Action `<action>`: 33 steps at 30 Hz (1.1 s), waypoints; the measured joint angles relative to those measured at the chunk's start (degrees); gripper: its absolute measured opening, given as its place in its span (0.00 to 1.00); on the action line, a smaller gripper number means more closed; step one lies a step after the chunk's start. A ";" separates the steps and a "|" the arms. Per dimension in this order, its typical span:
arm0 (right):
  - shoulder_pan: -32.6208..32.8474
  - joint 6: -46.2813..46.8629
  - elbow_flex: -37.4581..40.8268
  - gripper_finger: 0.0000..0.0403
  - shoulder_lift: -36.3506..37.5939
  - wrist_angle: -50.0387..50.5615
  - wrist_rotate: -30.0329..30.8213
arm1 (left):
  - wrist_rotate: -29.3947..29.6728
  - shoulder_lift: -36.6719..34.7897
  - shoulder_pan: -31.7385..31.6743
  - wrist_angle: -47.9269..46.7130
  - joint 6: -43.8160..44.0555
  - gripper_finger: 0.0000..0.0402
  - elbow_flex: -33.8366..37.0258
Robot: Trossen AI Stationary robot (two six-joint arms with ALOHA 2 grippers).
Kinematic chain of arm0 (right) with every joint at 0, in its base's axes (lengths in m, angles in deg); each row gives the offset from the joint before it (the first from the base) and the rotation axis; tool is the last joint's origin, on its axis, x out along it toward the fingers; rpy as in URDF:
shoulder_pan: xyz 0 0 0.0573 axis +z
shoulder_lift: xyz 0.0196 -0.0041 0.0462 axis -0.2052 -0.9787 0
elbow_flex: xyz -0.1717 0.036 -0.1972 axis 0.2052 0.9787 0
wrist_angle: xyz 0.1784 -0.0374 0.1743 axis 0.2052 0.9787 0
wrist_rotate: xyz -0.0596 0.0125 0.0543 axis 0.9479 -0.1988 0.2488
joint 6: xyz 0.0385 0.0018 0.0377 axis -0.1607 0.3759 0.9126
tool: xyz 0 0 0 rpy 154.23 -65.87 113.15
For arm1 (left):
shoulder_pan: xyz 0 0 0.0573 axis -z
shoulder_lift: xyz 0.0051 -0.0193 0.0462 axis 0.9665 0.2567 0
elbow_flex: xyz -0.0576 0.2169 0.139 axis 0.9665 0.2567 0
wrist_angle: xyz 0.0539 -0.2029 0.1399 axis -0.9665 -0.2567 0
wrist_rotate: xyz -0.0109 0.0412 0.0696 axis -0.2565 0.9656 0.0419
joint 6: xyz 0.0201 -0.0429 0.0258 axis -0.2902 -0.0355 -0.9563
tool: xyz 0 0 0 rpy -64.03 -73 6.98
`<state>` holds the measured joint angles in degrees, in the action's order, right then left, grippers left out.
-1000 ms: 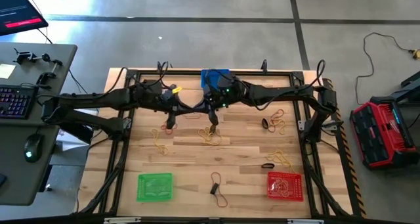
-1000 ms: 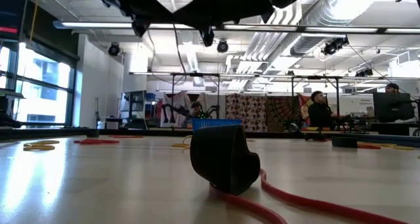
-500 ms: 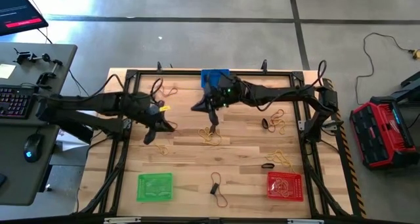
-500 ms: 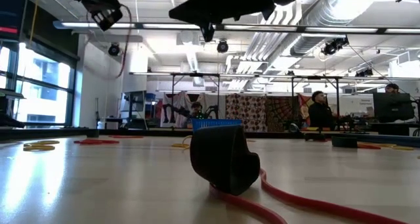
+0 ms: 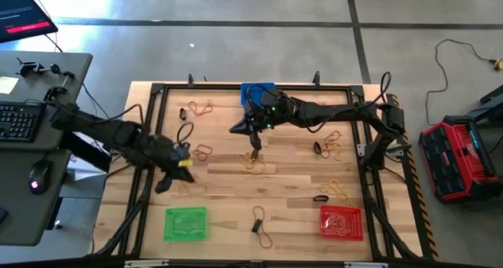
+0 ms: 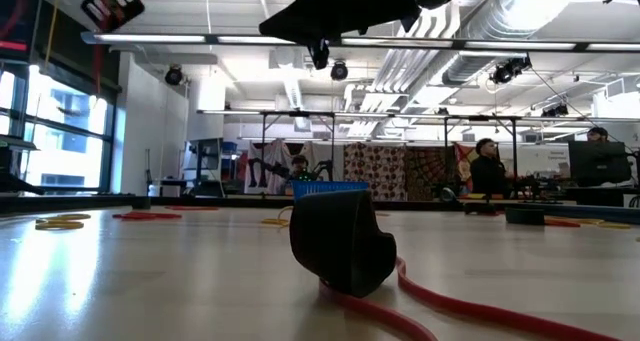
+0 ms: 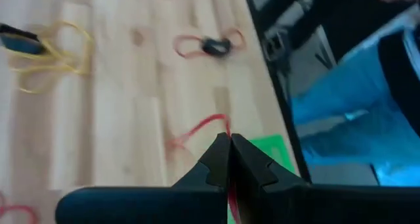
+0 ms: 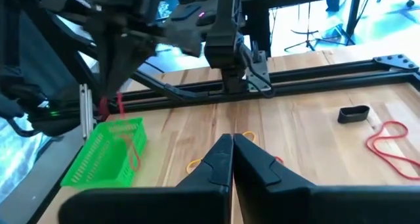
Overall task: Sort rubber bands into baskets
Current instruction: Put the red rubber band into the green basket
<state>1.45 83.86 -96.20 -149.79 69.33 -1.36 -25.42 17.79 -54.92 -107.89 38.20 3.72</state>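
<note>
Left gripper (image 5: 163, 185) hung over the bench's left side just beyond the green basket (image 5: 185, 223), fingers (image 7: 216, 159) clenched on a red band (image 7: 197, 130) that dangled from the tips, long axis trailing down toward the bench (image 5: 291, 181). High view didn't resolve that band; the left wrist view did. Right gripper (image 5: 255, 141) sat mid-bench near the blue basket (image 5: 256, 92) at the far edge, fingers (image 8: 220, 159) pressed together, empty. Red basket (image 5: 342, 222) sat at the near right corner. Loose rubber bands (image 5: 253, 163) lay scattered.
</note>
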 joint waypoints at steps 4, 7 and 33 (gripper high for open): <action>0.00 0.19 0.00 0.00 0.00 0.21 0.76 | 0.87 0.84 5.01 -0.38 3.27 0.00 0.00; 0.00 0.41 0.00 0.00 -0.01 0.20 1.29 | 2.14 2.05 8.39 -1.89 5.29 0.00 0.00; 0.56 1.99 -0.02 0.00 -0.02 2.77 1.26 | 5.35 18.61 26.88 7.59 12.47 0.00 0.00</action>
<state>2.01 85.85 -96.22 -149.82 72.10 -0.10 -20.08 36.40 -28.04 -100.30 50.67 3.72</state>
